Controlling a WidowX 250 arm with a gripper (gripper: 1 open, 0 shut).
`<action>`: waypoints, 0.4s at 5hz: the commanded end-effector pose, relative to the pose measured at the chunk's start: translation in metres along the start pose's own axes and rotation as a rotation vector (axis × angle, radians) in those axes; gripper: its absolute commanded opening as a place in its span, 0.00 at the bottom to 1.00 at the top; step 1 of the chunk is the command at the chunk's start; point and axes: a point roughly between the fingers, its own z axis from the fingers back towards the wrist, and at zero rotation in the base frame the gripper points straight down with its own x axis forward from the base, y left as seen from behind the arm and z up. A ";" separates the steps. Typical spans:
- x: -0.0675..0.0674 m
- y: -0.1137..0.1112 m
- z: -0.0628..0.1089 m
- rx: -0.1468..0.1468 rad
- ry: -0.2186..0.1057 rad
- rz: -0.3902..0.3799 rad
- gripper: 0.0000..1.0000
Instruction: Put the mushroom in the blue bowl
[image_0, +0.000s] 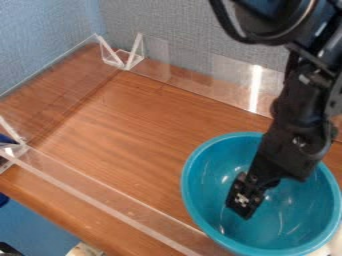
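Covering most of the view, a wooden table (120, 130) lies under a blue wall (54, 25), fenced along its edges by clear panels (94, 190) held with small white clips (123, 52). At the table's lower right corner sits the blue bowl (207, 170), round, deep and glossy, its thin rim nearly reaching the picture's edge. A black arm (301, 110) comes down from the upper right and reaches into the bowl, pointing nearly straight down. Its gripper (245, 202) hangs low inside, over the middle of the bowl's floor, and the jaws are drawn close together. Small pale specks show at the fingertips (238, 208), but they are too tiny and blurred to tell whether they belong to the fingers or to something else. As for the mushroom, no cream-white lump can be made out on the wood or on the bare part of the bowl; it may sit hidden behind the gripper, though that cannot be told from this angle.
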 end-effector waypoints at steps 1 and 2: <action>0.000 0.001 0.004 0.039 -0.023 0.079 1.00; -0.007 0.000 -0.002 0.029 -0.020 0.123 1.00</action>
